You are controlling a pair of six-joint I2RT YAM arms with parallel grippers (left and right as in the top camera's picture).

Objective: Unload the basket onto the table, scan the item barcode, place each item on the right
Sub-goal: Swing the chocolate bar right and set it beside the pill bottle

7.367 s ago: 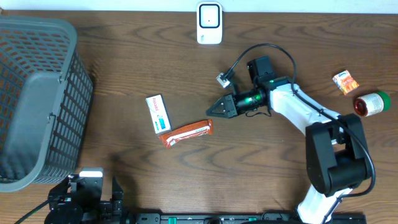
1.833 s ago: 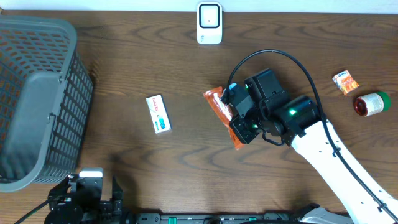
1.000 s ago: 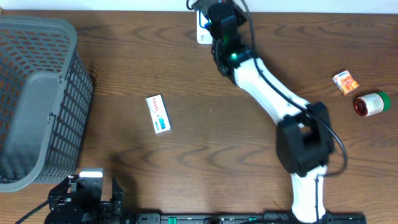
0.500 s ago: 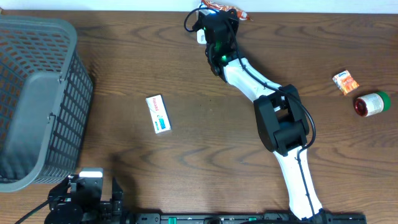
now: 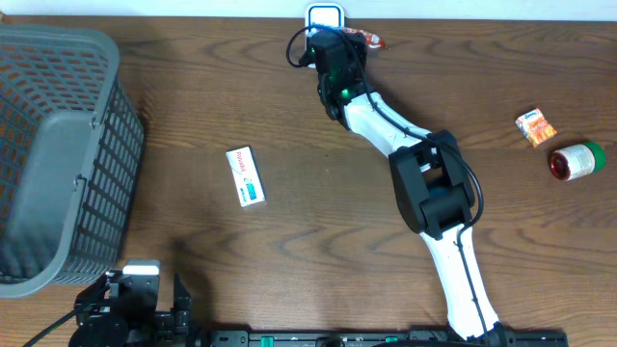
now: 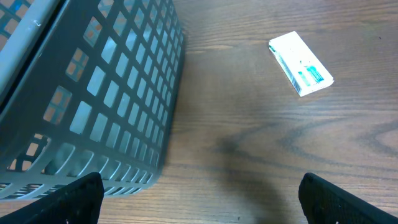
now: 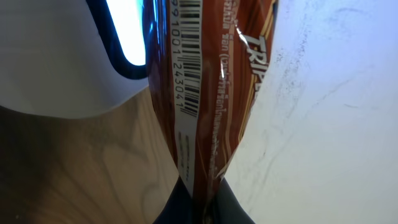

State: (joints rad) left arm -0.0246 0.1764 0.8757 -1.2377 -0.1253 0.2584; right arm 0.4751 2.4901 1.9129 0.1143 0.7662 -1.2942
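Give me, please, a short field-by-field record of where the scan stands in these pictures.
right hand: shut on the snack packet, holding it up against the scanner
barcode: visible in the right wrist view, right beside the scanner's face
scanner: lit up blue
left hand: open, empty, near the basket
unscanned nearby: white box
far right: small orange packet, red jar with a green lid

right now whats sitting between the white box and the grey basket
Nothing: only bare wood tabletop lies between the white box and the grey basket. Both the overhead and left wrist views show that stretch.
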